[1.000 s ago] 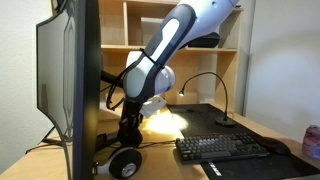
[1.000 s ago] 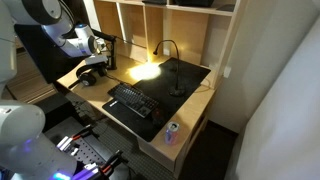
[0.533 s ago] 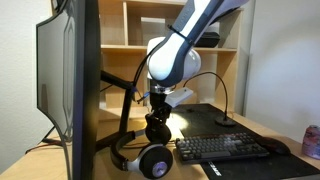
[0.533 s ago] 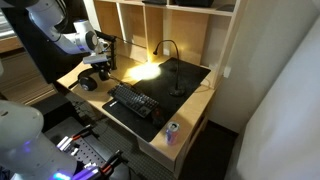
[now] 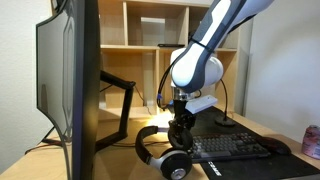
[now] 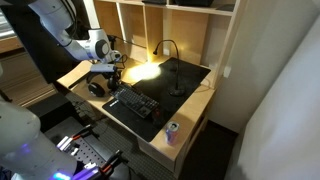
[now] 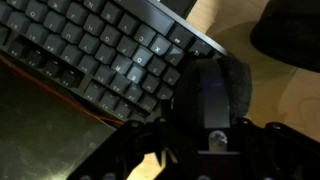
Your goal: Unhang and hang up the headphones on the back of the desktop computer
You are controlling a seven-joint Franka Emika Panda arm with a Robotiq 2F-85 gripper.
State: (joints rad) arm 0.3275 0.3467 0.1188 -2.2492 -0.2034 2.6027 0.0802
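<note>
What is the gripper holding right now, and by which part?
The black over-ear headphones with silver-ringed earcups. The gripper is shut on one earcup.

Headphones [image 5: 176, 166] now nearer keyboard [image 5: 236, 148]

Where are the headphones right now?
In an exterior view, the headphones hang in the gripper, low over the desk, between the desktop computer and the keyboard.

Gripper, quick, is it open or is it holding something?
Gripper: closed, holding the headphones by one earcup.
</note>
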